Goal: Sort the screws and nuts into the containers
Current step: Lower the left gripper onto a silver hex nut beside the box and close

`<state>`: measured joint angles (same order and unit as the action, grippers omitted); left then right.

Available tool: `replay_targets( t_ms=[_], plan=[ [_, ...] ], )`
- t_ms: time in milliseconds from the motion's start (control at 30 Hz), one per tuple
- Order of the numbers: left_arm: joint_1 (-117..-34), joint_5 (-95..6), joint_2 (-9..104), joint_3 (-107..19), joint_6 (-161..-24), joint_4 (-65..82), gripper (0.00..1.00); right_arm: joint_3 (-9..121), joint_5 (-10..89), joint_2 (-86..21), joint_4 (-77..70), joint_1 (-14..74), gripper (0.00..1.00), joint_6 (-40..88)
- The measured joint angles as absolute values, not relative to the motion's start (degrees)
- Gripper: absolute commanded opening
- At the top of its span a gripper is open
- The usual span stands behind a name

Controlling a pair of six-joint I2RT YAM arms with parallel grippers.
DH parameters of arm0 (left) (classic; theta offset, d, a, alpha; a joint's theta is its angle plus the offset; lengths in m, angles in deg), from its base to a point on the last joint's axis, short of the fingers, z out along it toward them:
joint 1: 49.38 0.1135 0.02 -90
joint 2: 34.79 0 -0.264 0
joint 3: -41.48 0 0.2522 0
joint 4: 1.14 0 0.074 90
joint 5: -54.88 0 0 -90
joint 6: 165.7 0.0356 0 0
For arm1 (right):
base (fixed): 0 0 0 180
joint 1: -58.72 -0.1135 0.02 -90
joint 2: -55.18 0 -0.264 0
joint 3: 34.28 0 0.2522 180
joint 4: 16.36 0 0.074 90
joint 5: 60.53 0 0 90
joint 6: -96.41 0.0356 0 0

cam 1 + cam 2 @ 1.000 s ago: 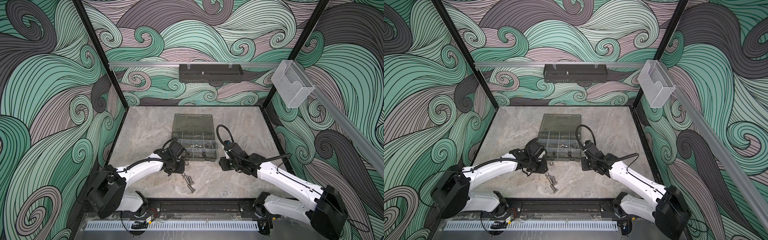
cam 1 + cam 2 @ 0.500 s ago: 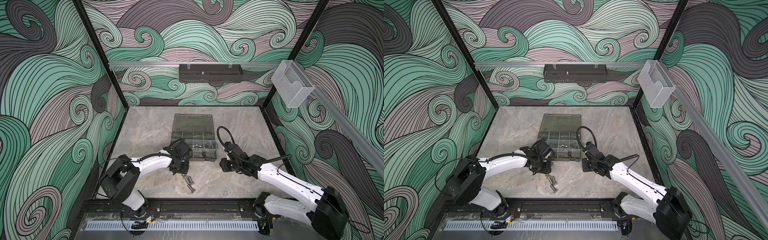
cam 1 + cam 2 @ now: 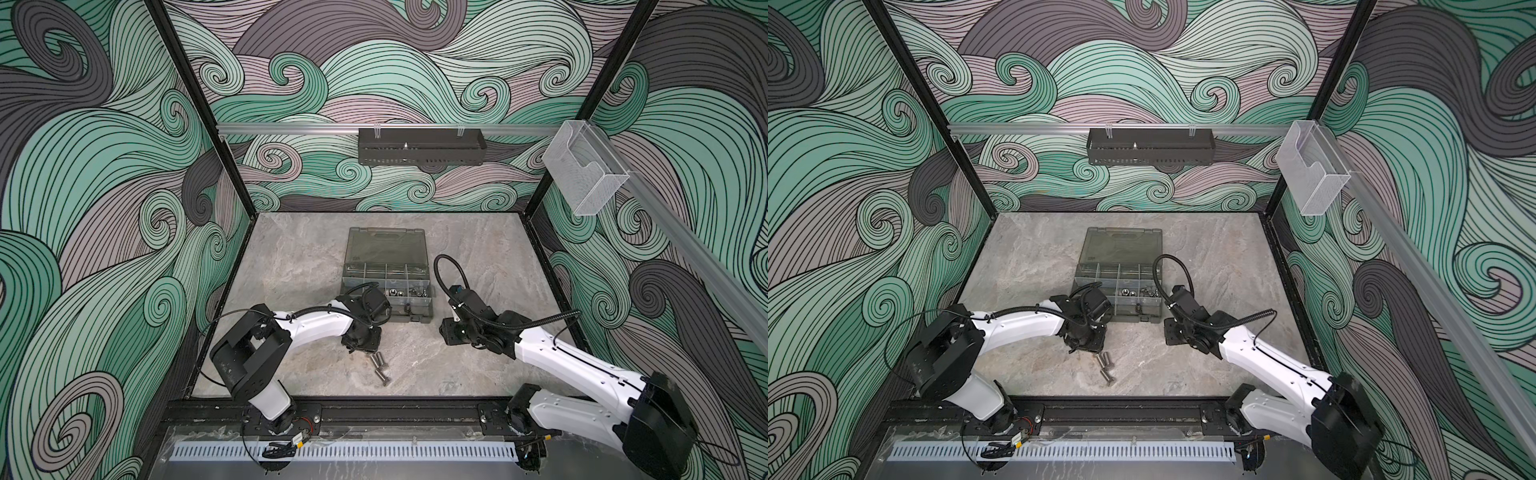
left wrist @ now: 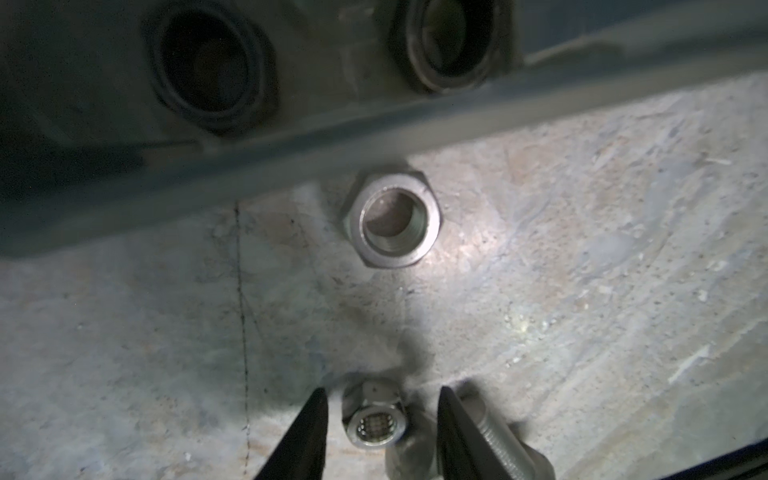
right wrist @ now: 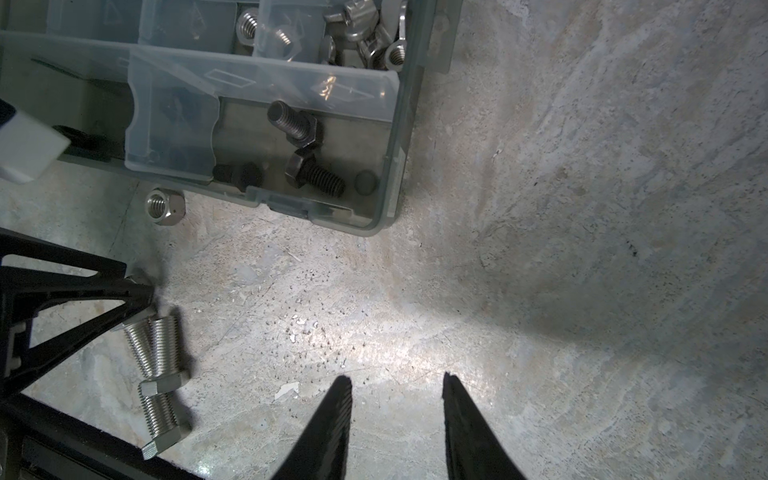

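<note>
The smoky-grey case [image 3: 428,309] lies open mid-table, and its containers [image 5: 266,83] hold black screws [image 5: 296,124] and silver nuts [image 5: 365,39]. My left gripper [image 4: 382,390] is open low over the table in front of the case [image 3: 1158,316], with a silver nut [image 4: 376,426] lying loose between its fingers. Another nut [image 4: 392,220] lies by the case wall. Silver screws [image 3: 376,359] [image 5: 154,345] lie beside the left gripper [image 3: 358,348]. My right gripper [image 5: 395,376] hangs open and empty over bare table, right of the case corner [image 3: 448,334].
The case's lid [image 3: 384,245] lies flat behind it. A black perforated tray [image 3: 419,146] hangs on the back wall and a clear box [image 3: 584,174] on the right rail. A black rail [image 3: 374,411] runs along the table's front edge.
My left arm has lowered its gripper beside the silver screws. The right arm has stayed still.
</note>
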<state>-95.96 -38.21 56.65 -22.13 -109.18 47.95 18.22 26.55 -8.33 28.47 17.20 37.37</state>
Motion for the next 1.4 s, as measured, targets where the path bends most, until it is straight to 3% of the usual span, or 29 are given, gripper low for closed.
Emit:
replay_targets(
  t_ms=[633,1400],
  plan=[
    [-96.8,-32.1,57.8,-22.8,-108.5,52.5,0.41,17.3,26.5,-8.3,28.0,17.2,0.38,37.6],
    [-97.7,-31.8,58.8,-23.7,-107.5,52.3,0.21,17.2,26.5,-8.4,27.6,17.2,0.39,37.6]
  ],
)
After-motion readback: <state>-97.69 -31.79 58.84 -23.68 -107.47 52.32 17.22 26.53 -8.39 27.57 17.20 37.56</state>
